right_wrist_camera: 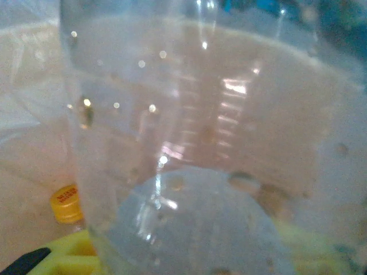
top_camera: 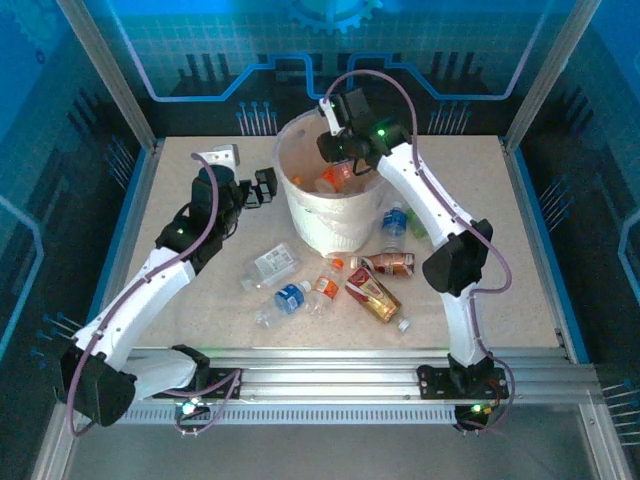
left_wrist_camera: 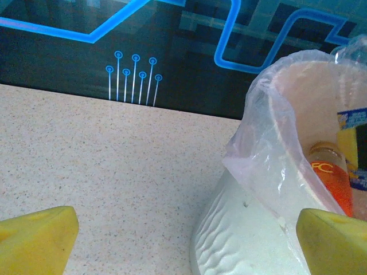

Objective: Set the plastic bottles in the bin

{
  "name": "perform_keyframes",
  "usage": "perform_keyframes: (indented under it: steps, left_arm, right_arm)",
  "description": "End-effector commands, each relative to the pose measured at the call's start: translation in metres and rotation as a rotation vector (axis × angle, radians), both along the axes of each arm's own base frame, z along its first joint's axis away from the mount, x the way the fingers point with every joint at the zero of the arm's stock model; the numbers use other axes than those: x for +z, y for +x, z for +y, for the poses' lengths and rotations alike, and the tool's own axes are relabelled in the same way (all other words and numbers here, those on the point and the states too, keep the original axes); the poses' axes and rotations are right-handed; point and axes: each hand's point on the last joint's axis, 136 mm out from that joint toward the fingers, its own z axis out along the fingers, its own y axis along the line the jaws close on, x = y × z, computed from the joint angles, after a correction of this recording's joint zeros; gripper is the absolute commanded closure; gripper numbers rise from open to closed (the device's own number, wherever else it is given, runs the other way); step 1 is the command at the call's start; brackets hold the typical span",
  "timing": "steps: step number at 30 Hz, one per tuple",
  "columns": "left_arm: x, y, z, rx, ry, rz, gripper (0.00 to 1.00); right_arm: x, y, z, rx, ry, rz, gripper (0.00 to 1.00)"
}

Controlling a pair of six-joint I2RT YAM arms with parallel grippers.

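**Plastic bottles (top_camera: pixel 372 295): seven on the counter (top_camera: pixel 500 280), one held over the bin (top_camera: pixel 330 215)**

Seven lie loose on the counter in front of and beside the bin. Nearest are a blue-labelled one (top_camera: pixel 285 297), a small orange one (top_camera: pixel 325 287) and a red-brown one. Behind them are a clear one (top_camera: pixel 272 265) and a brown-labelled one (top_camera: pixel 392 262). Just right of the bin are another blue-labelled one (top_camera: pixel 393 222) and a green one (top_camera: pixel 418 225). The single white bin stands mid-counter, its bag liner folded over the rim and an orange-labelled bottle (left_wrist_camera: pixel 330 177) inside. The left fingers (top_camera: pixel 262 187) hover just left of the bin, spread wide and empty, their two yellow pads (left_wrist_camera: pixel 40 232) far apart. The right fingers (top_camera: pixel 335 150), above the bin's mouth, grip one clear bottle (right_wrist_camera: pixel 189 143).
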Motion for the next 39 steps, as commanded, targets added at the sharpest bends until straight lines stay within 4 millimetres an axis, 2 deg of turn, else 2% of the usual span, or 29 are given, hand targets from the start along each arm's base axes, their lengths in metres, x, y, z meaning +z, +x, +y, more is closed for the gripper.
perform_keyframes:
  steps: [1, 14, 24, 33, 39]
  left_arm:
    - [0.013, 0.003, 0.005, 0.021, 0.004, -0.018, 0.01]
    - [0.010, 0.001, 0.009, 0.034, 0.016, -0.004, 0.01]
    - [0.008, -0.013, 0.019, 0.051, 0.042, 0.027, 0.01]
    - [-0.010, -0.029, 0.024, 0.046, 0.072, 0.107, 0.01]
    - [-0.031, -0.040, 0.030, 0.053, 0.105, 0.176, 0.01]
  right_arm:
    - [-0.018, 0.001, -0.001, 0.006, -0.006, 0.045, 0.56]
    - [-0.051, 0.003, -0.001, 0.011, -0.045, 0.109, 0.43]
    - [-0.059, 0.007, -0.010, 0.000, -0.040, 0.129, 0.30]
    - [-0.045, 0.007, -0.009, 0.005, -0.015, 0.108, 0.12]
    - [-0.022, 0.004, -0.011, 0.008, 0.006, 0.070, 0.01]
